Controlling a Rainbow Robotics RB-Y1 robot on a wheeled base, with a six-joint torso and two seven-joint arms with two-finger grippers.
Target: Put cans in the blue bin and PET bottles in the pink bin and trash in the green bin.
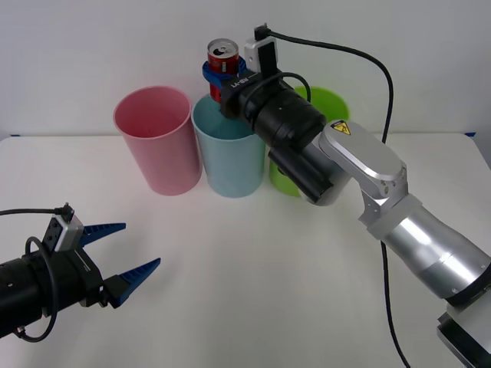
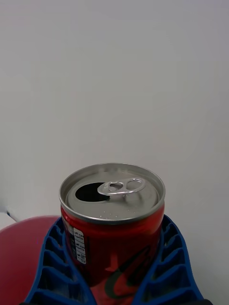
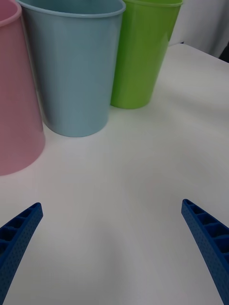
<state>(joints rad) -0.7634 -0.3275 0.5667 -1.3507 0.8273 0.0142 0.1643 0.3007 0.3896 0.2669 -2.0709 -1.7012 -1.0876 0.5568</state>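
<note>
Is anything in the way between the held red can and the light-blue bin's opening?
Nothing visible is. The right pincer holds the small red drink can upright above the tall light-blue plastic bin, whose open mouth looks unobstructed. The left pincer sits open, well above the table.

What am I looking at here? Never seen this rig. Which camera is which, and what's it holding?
It's a two-armed robot sorting rubbish at a white table. The wide picture comes from a camera above the arms, looking down and forward. The two upright pictures come from cameras on the wrists, each looking out past its own blue ribbed fingers.

Three tall cup-shaped bins stand in a row: the pink bin, the blue bin and the green bin.

The right gripper holds a small red can upright, with an opened silver top, above the blue bin. Its wrist picture shows the can close up.

The left gripper waits well above the table, fingers spread, holding nothing.
</note>
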